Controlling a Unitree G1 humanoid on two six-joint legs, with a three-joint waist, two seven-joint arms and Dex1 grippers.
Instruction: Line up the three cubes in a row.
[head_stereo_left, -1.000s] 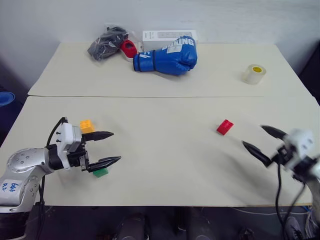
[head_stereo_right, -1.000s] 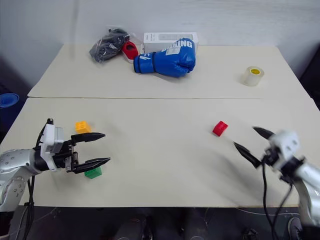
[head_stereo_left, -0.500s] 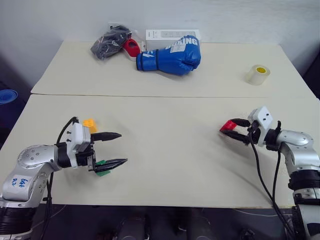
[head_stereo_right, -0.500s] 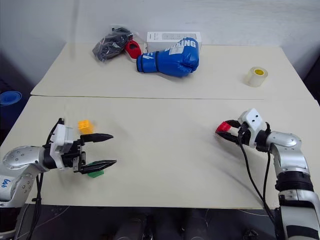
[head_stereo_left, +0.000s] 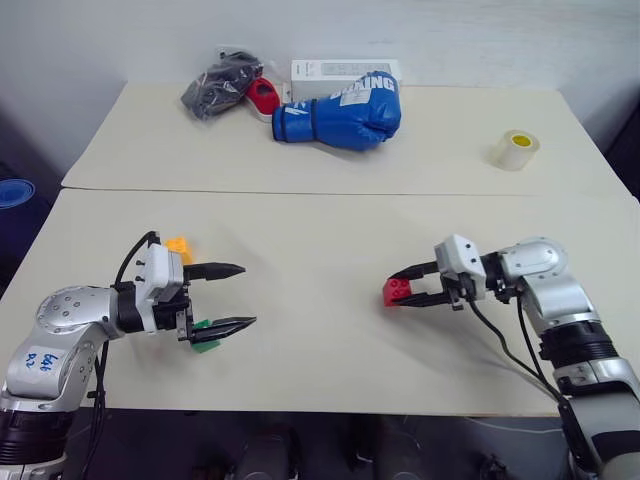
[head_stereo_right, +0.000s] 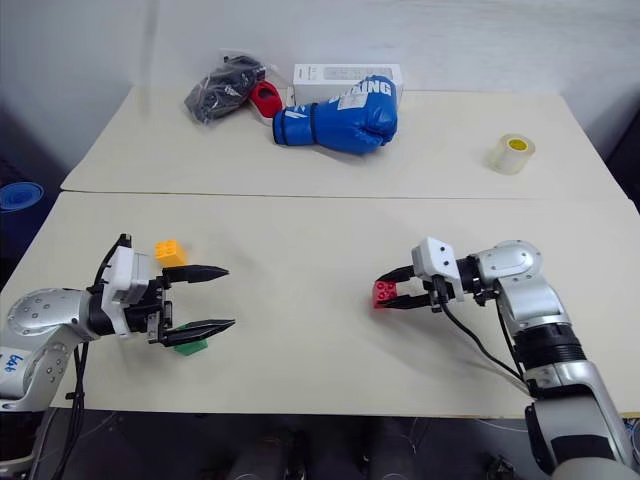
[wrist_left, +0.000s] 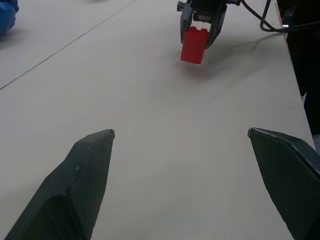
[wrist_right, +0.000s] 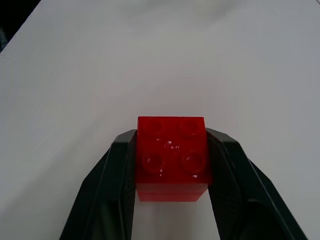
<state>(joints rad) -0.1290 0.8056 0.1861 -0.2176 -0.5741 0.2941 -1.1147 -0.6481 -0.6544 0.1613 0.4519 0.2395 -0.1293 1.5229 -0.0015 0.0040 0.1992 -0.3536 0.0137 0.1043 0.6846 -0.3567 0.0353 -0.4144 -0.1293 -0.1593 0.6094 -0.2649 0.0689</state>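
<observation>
A: Red plastic, glossy, four round studs on top: the red cube (wrist_right: 171, 157) sits pinched between the right gripper (head_stereo_left: 405, 287) jaws, over the counter (head_stereo_left: 320, 240) middle.

B: And the others?

A: The orange-yellow cube (head_stereo_left: 179, 247) and green cube (head_stereo_left: 204, 343) lie by the left gripper (head_stereo_left: 238, 296), jaws spread. I'd carry red level toward them, setting it down square.
</observation>
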